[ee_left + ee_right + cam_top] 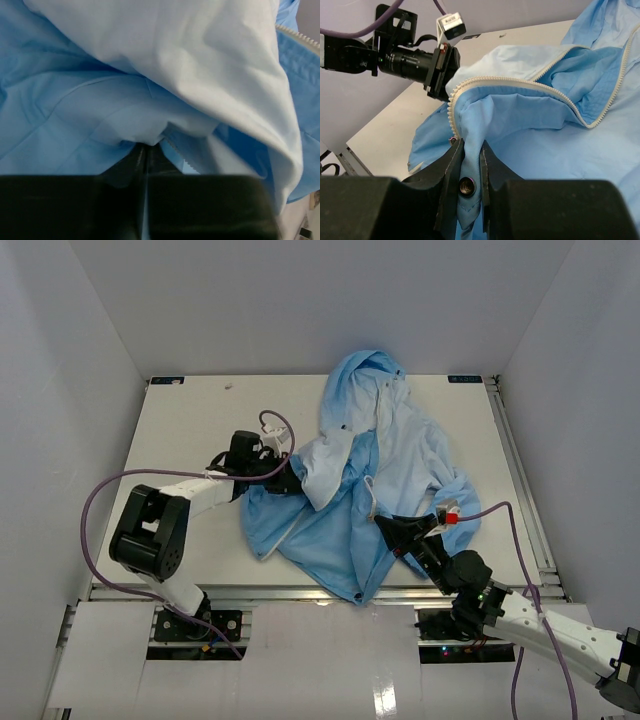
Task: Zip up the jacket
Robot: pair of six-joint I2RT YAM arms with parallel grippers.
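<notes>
The light blue jacket (400, 450) lies crumpled on the table, hood at the far side, whitish lining turned out in the middle. My left gripper (290, 480) is shut on a fold of its left front panel; the left wrist view shows the closed fingertips (146, 150) pinching blue fabric (75, 110) beside zipper teeth (186, 161). My right gripper (385, 525) is shut on the jacket's near edge; in the right wrist view the gripper (470, 150) clamps a blue fold (560, 140) with a metal snap (468, 186). The pale zipper strip (520, 83) curves open above it.
The white table (190, 420) has a metal rail along its right edge (520, 480) and grey walls all round. The left arm's purple cable (100, 500) loops over the left side of the table. The left wrist camera (415, 62) shows little beyond the jacket.
</notes>
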